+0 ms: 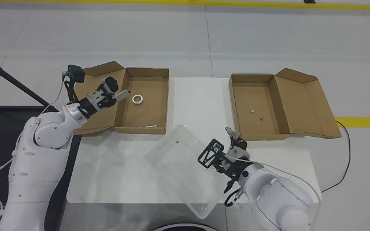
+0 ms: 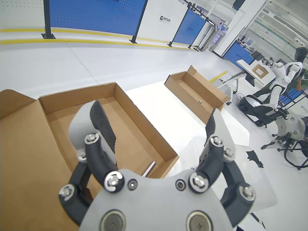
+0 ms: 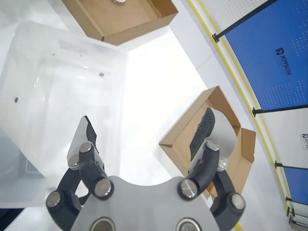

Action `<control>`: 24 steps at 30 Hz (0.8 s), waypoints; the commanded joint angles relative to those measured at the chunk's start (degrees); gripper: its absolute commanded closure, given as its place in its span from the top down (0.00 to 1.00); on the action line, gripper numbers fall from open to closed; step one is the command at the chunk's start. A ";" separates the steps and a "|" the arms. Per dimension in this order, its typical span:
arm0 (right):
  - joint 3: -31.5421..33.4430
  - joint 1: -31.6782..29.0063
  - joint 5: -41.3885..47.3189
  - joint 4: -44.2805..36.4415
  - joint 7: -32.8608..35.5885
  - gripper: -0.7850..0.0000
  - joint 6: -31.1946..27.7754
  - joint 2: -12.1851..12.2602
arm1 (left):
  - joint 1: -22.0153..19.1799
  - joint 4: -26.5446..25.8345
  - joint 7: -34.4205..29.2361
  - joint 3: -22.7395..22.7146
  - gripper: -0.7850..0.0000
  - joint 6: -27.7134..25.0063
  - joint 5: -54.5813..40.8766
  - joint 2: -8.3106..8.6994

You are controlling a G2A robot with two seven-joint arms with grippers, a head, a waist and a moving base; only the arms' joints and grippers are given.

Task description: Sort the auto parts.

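- Left end effector (image 1: 117,92): fingers apart, empty, over the brown cardboard box (image 1: 162,98) on the left.
- Right end effector (image 3: 148,116): apart too, near the clear plastic bin (image 1: 173,156).
- The small white ring (image 1: 137,99) in that box looks light, hard and slippery; pinch across its rim.

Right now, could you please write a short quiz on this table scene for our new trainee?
1. True or false: the white round ring lies inside the left brown cardboard box.
2. How many small silver metal parts lie in the right brown cardboard box? A one; B two; C five.
3. Fill in: the left gripper and the right gripper both stand ____.
Key: 1 true; 2 B; 3 open.
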 commanded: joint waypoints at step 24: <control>-2.32 3.54 -2.33 11.39 18.41 1.00 5.86 1.08 | 0.00 0.00 0.00 0.00 1.00 0.00 0.00 0.00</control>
